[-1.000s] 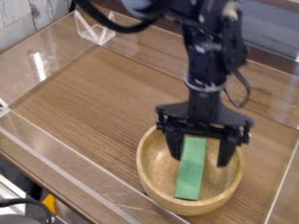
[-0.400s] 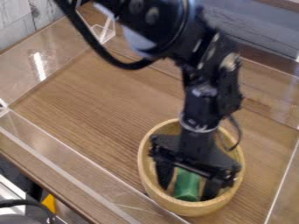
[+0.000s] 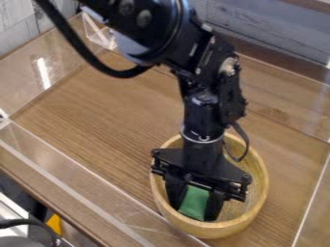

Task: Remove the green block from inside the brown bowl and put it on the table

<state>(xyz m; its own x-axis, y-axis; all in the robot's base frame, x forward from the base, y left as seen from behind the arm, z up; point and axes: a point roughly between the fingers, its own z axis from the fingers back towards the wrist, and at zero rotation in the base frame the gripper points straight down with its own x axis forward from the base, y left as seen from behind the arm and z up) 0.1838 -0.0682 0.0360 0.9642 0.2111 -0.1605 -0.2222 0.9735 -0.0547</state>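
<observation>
The brown bowl [image 3: 253, 205] stands on the table [image 3: 103, 116] near its front right corner. The black arm reaches straight down into it. My gripper [image 3: 196, 198] is low inside the bowl, its two black fingers closed against either side of the green block [image 3: 192, 205]. Only a short piece of the block shows between the fingers; the rest is hidden behind the gripper.
Clear acrylic walls [image 3: 58, 53] run around the table's edges, with one close in front of the bowl [image 3: 91, 198]. Bare wood-grain tabletop stretches to the left of and behind the bowl.
The gripper has sunk from above the bowl down into it and come slightly nearer. Its fingers have closed from wide open onto the green block.
</observation>
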